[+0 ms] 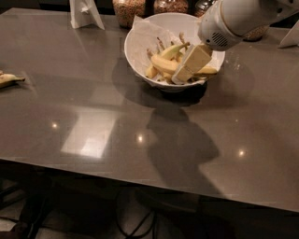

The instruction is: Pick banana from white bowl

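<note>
The white bowl [135, 59] stands at the back middle of the grey table, lined with crumpled white paper [142, 29]. Several bananas lie in it. The banana [164, 64], long, yellow and curved, lies across the bowl's middle, with smaller greenish ones behind it. My gripper [187, 70], cream-coloured, reaches down towards the bowl from the upper right and is still above the banana's right part. The white arm [233, 21] hides the bowl's right rim.
A small lone banana [9, 80] lies at the table's left edge. Glass jars of grains [128, 9] stand behind the bowl. A white folded stand [84, 14] is at the back left. The table's front edge [140, 179] runs across the lower frame.
</note>
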Tool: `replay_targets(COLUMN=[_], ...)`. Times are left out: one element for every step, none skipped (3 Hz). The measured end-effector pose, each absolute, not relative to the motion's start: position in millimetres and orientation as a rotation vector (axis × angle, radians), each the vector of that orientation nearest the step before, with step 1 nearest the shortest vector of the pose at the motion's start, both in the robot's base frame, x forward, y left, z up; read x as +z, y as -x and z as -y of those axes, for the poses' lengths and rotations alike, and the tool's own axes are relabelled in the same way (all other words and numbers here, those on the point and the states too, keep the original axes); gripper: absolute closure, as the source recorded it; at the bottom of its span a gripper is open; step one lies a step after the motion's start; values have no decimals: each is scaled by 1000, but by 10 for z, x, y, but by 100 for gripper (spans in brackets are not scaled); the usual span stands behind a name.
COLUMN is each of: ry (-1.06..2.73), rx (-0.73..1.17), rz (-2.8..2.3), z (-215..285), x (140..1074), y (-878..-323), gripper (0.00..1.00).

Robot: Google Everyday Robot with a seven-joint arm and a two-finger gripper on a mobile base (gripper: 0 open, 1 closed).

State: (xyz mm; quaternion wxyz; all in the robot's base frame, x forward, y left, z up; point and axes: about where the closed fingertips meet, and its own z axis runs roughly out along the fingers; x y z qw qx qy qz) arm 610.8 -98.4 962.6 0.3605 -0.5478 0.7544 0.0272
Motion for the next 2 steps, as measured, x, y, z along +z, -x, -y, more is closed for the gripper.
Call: replay_targets(ry=[1390, 1379], rx=[114, 143], rz=[-1950, -1968], z=[888, 837], x=[9482, 9352], y=[-6269, -6350], gripper=[19, 40])
